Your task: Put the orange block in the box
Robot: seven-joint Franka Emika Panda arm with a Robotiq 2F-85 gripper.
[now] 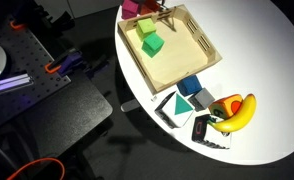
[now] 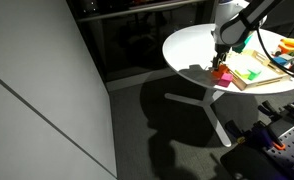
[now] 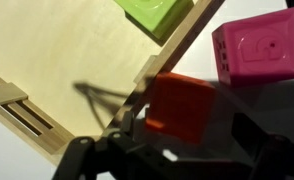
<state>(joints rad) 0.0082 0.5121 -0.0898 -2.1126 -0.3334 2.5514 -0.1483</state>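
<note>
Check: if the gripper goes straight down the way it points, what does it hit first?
Likely the orange block, centred under the gripper in the wrist view, beside the box rim. Depth is unclear.

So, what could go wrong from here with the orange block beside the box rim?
1. In the wrist view the orange block is beside the rim of the box, not over its floor. If let go here, it may land outside.
2. The pink block is close, so the tool might knock it.
3. The grip is unclear, so the block may slip.
</note>
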